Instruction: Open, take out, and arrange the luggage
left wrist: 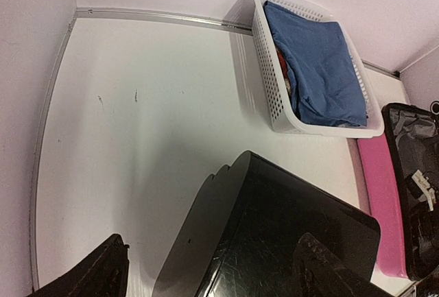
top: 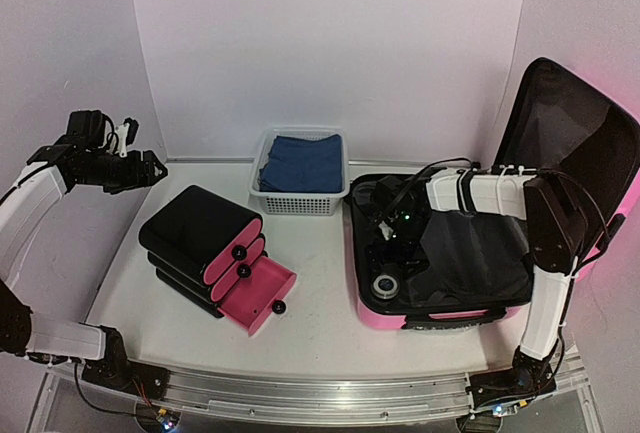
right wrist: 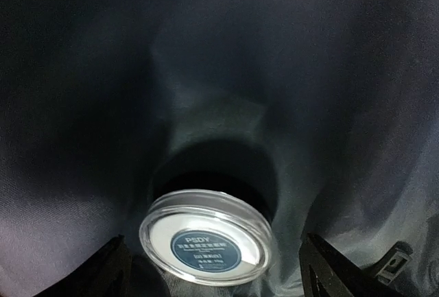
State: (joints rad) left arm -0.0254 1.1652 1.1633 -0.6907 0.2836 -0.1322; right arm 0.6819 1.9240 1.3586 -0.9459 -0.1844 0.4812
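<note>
The pink luggage [top: 400,321] lies open at the right with its lid [top: 575,133] standing up and its black lining showing. Its pink edge also shows in the left wrist view [left wrist: 381,194]. My right gripper [top: 385,245] reaches down into the luggage. In the right wrist view it [right wrist: 216,264] is open, its fingers wide on either side of a round jar [right wrist: 208,245] with a clear lid and blue label lying on the lining. The jar also shows in the top view [top: 384,284]. My left gripper [top: 150,168] is raised at the far left, open and empty [left wrist: 212,269].
A black drawer unit [top: 200,228] with pink fronts stands left of centre, its bottom drawer [top: 258,298] pulled open; its black top lies below my left gripper [left wrist: 288,228]. A white mesh basket [top: 298,200] holding folded blue cloth [top: 305,161] stands at the back, also in the left wrist view [left wrist: 267,77].
</note>
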